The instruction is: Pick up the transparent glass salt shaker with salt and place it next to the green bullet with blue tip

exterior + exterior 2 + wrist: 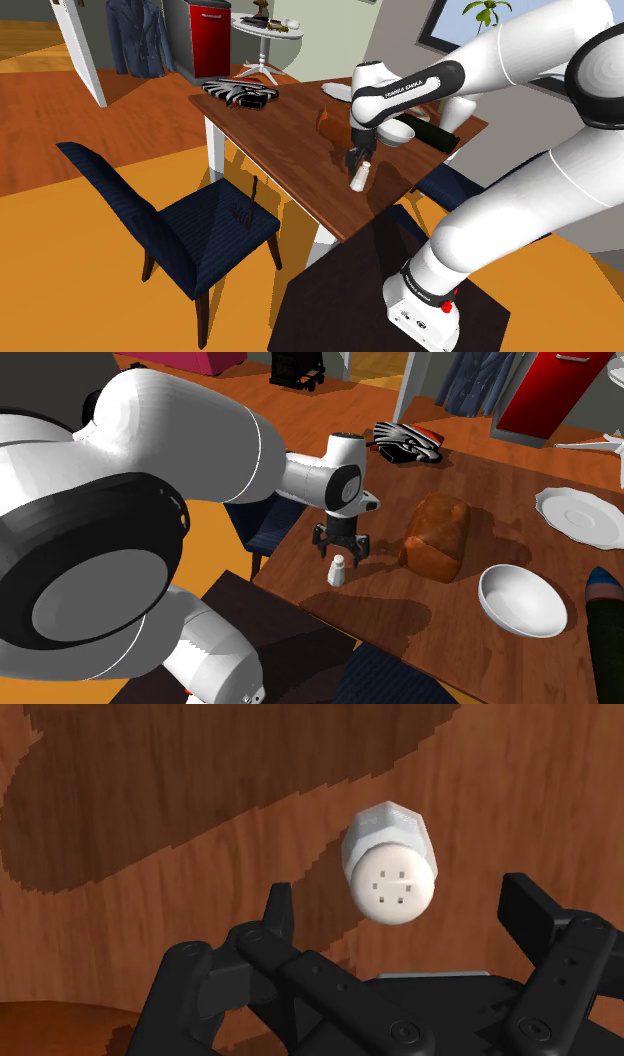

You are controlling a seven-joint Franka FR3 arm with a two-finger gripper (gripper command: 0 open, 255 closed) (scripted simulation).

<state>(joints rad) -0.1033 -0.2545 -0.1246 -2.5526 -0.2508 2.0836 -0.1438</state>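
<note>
Near the edge of the wooden table (500, 482) that faces the stand, I see the salt shaker (338, 570) standing upright, pale with a white perforated cap. My gripper (340, 552) hangs straight over it, pointing down, jaws spread wide. Through the wrist view the salt shaker (393, 864) sits between the two black fingers (281, 909) with bare wood on either side, so neither finger touches it and nothing is grasped. A brown loaf of bread (437, 538) lies near the salt shaker toward the second exterior view's right, then a white bowl (520, 600). Past that is the dark bullet (606, 637) with its blue tip, well apart from the salt shaker. From the shoulder view the gripper (358, 160) sits just above the salt shaker (360, 180).
</note>
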